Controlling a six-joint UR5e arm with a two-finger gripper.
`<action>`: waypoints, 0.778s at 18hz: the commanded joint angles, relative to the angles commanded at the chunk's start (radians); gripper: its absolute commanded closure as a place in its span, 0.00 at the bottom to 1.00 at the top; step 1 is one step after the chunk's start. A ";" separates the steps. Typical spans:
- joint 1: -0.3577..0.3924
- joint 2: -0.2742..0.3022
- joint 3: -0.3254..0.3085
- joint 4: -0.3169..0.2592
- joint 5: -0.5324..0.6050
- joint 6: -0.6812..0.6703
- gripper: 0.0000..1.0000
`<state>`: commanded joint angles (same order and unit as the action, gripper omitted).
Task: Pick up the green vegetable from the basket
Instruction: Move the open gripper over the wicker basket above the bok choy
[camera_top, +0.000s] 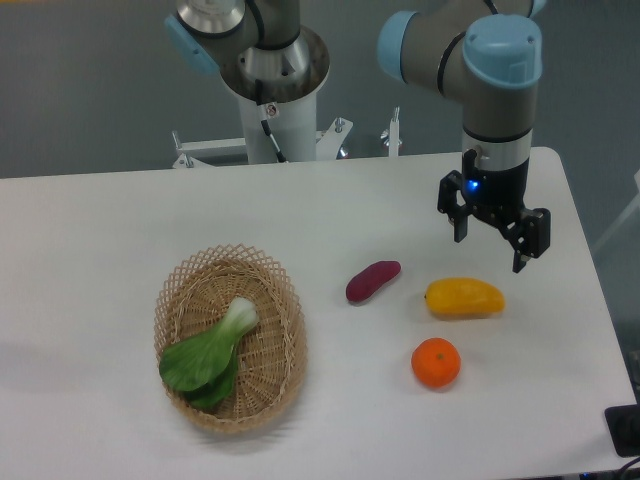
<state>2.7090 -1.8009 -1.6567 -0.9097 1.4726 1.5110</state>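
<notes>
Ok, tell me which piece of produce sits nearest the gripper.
The yellow pepper, just below the open gripper; the orange, purple sweet potato and bok choy lie farther off.

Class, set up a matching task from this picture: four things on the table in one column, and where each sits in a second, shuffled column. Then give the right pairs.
Things
1. bok choy
2. orange
3. purple sweet potato
4. yellow pepper

Places
A. just below the open gripper
B. inside the basket
C. nearest the front table edge
D. between basket and pepper

Pairs: 1-B, 2-C, 3-D, 4-A
</notes>
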 joint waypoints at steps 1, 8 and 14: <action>0.000 0.000 -0.002 0.002 0.000 0.000 0.00; -0.006 0.031 -0.066 0.012 -0.002 -0.006 0.00; -0.043 0.049 -0.183 0.137 -0.005 -0.193 0.00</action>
<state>2.6663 -1.7518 -1.8392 -0.7732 1.4680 1.3182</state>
